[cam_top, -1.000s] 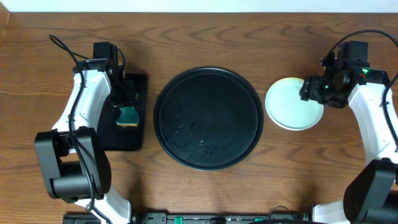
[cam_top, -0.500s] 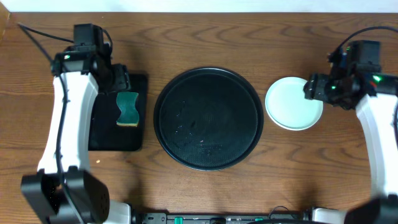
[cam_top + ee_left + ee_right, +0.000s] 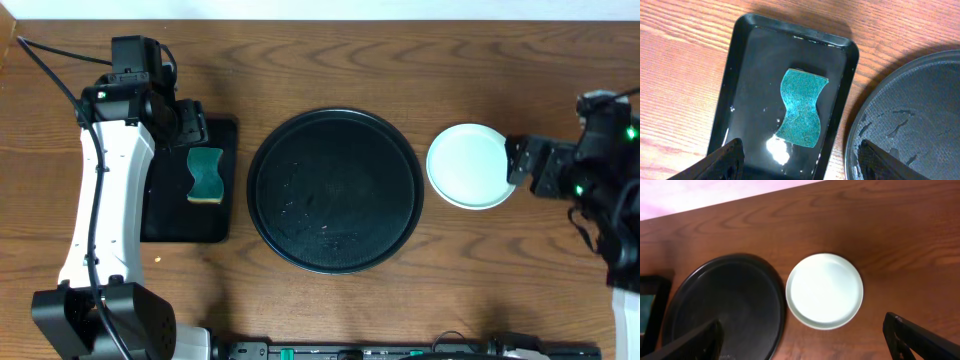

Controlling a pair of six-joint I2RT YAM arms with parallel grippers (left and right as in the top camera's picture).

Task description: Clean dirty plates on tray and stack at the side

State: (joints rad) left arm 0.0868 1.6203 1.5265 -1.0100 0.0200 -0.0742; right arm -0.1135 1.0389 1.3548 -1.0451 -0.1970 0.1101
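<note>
The large round black tray (image 3: 335,190) lies in the table's middle, wet and with no plates on it; it also shows in the left wrist view (image 3: 912,117) and the right wrist view (image 3: 722,305). A stack of pale plates (image 3: 472,166) sits on the wood to the tray's right, a pale blue-green one on top (image 3: 824,290). My right gripper (image 3: 805,340) is open and empty, high above the stack. My left gripper (image 3: 797,157) is open and empty above the small rectangular tray.
A small rectangular black tray (image 3: 190,180) left of the round tray holds water and a teal sponge (image 3: 205,174), seen also in the left wrist view (image 3: 801,107). Bare wooden table surrounds everything.
My left gripper has let go of the sponge and risen away to the back left. My right gripper has pulled back to the right, off the plate stack.
</note>
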